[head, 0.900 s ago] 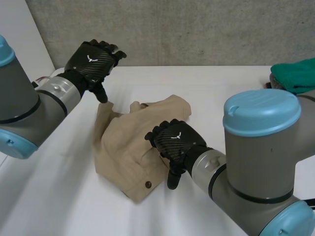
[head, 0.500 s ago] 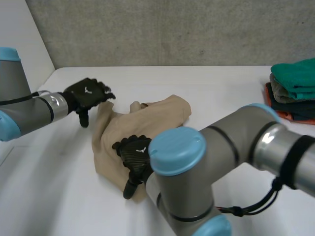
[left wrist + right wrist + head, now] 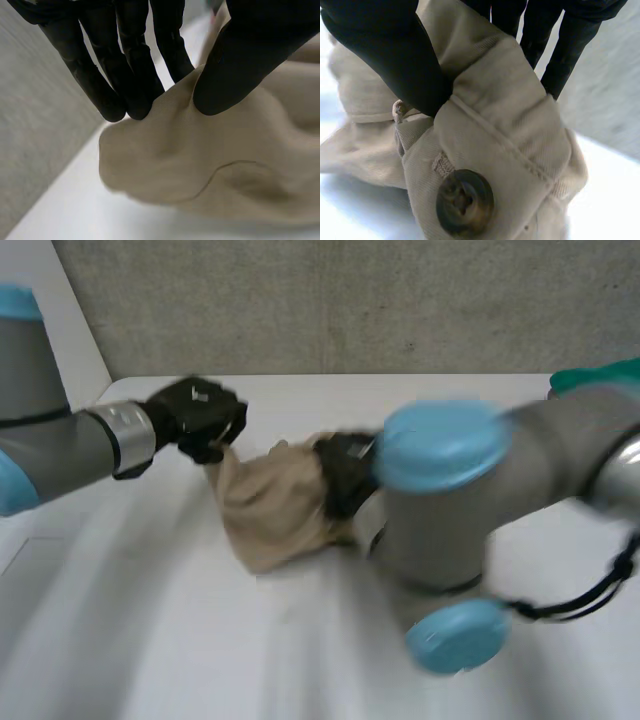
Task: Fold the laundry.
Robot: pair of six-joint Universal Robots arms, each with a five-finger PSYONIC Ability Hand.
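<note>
A beige garment (image 3: 275,505) hangs bunched between my two hands above the white table (image 3: 150,640). My left hand (image 3: 200,418) pinches its upper left edge; in the left wrist view the thumb (image 3: 240,65) and fingers (image 3: 130,75) squeeze a fold of the beige cloth (image 3: 200,160). My right hand (image 3: 340,475) grips the garment's right side. In the right wrist view its thumb (image 3: 395,55) and fingers (image 3: 560,45) clamp a waistband piece (image 3: 495,130) with a dark brown button (image 3: 465,202).
A stack of folded clothes, with a green one (image 3: 600,375) on top, sits at the table's far right edge behind my right arm (image 3: 450,490). A grey wall (image 3: 350,300) runs along the back.
Both hands have closed on the garment and lifted it from lying flat. The right hand moved up and away from me; the cloth now hangs gathered between them.
</note>
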